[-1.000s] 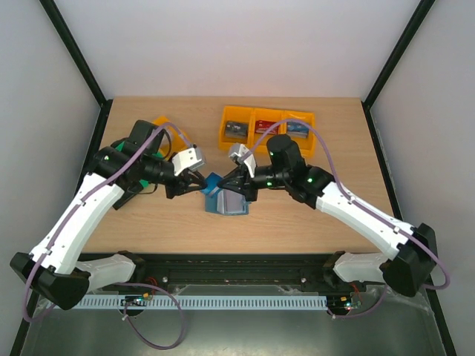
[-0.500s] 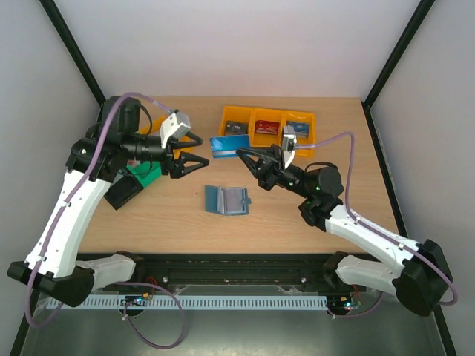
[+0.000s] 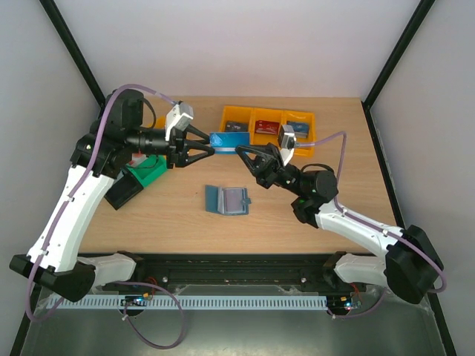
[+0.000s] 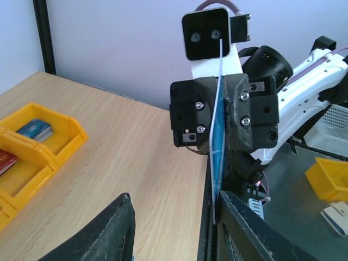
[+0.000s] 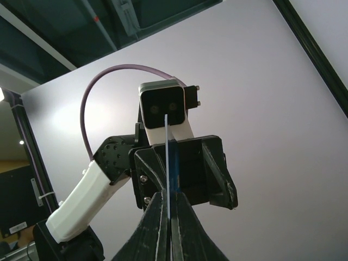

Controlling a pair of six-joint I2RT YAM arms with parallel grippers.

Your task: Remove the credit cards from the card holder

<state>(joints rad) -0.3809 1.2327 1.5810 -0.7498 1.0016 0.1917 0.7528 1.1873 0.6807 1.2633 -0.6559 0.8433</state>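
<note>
The teal-blue card holder (image 3: 226,200) lies open on the table, its paler inside facing up. My right gripper (image 3: 240,151) is shut on one end of a blue credit card (image 3: 225,141) and holds it in the air above the table's back half. My left gripper (image 3: 211,147) is open, its jaws around the card's other end. In the left wrist view the card (image 4: 218,147) is edge-on against my right-hand finger (image 4: 255,234), with the right gripper (image 4: 220,111) behind it. In the right wrist view my gripper (image 5: 169,191) pinches the edge-on card (image 5: 166,147).
Three orange bins (image 3: 241,119) with cards in them stand at the back centre, also in the left wrist view (image 4: 65,142). A green bin (image 3: 151,170) and a black bin (image 3: 122,191) sit at the left under the left arm.
Both grippers have risen from the card holder. The right one lifted the blue card up and back. The open left gripper has moved in around the card's free end.
</note>
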